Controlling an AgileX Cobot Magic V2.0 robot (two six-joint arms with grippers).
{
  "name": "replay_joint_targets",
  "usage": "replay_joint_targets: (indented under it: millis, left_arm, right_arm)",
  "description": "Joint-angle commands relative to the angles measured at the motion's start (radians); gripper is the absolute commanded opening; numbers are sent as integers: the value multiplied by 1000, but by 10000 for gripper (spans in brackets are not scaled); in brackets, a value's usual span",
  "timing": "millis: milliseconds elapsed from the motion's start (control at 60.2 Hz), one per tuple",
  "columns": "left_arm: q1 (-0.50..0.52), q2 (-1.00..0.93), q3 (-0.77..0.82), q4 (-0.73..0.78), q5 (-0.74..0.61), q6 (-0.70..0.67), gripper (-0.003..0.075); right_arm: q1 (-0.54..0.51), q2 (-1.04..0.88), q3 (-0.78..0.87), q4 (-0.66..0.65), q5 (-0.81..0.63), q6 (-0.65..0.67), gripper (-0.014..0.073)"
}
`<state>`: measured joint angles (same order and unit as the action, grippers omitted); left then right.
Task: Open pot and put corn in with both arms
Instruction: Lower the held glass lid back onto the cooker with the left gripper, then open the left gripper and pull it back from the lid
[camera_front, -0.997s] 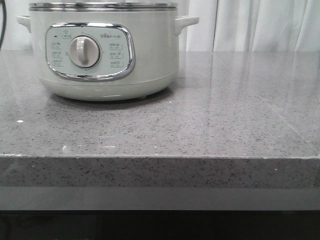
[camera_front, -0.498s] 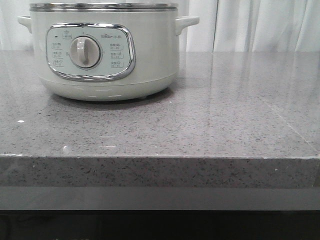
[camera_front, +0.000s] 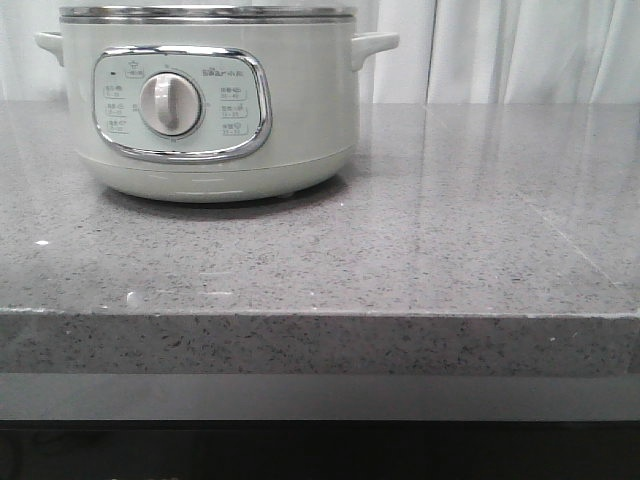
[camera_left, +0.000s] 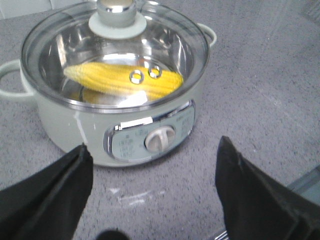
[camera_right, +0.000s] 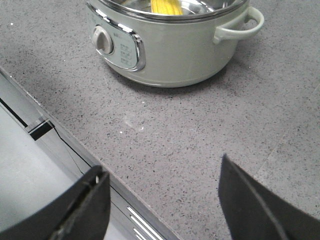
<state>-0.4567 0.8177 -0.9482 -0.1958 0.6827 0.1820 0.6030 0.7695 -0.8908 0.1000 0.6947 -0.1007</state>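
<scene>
Pot: the pot stands upright on the table, toward the table's left and far side in the front view, its chrome-framed control panel and dial facing the camera.
Handles: 2 pale side handles; the right one shows clearly in the front view, the left one also shows whole there.
Lid: a glass lid with a chrome-topped knob sits closed on the steel rim, with 2 small vent holes in the glass.
Corn: the corn lies on its side inside the pot, seen through the glass in the left wrist view; a strip of its yellow kernels also shows at the pot's rim in the right wrist view.
Left gripper: the left gripper hangs above the table just in front of the control panel, its 2 black fingers spread wide, grasping nothing and apart from the pot.
Right gripper: the right gripper is over the table's near edge, well apart from the pot, fingers spread wide and empty.
Background: white curtains hang behind the table.
</scene>
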Motion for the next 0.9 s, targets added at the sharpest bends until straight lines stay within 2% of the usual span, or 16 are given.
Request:
replay_joint_targets:
  millis: [0, 133, 216, 316, 465, 598, 681, 881]
  left_arm:
    - [3, -60, 29, -24, -92, -3, 512]
    - [3, -103, 79, -24, -117, -3, 507]
    - [3, -110, 90, -24, -125, -3, 455]
    - [3, -110, 90, -24, -125, -3, 340]
    - [3, -110, 90, -24, -125, -3, 173]
    - [3, -110, 90, -24, -126, -3, 39]
    - [3, -110, 90, -24, -130, -3, -20]
    - [3, -108, 90, -24, -130, -3, -20]
  right_arm:
    - [-3, -5, -27, -3, -62, -13, 489]
    - [-3, -4, -27, -3, -47, -13, 489]
    - [-3, -3, -27, -4, -46, -13, 464]
    - [-3, -3, -27, -4, -46, -13, 336]
    - [-3, -3, -27, -4, -46, -13, 78]
    - [-3, -3, -27, -3, -44, -13, -74]
    - [-3, -3, -27, -3, -41, -13, -67]
    - [-3, -3, -27, -3, -41, -13, -68]
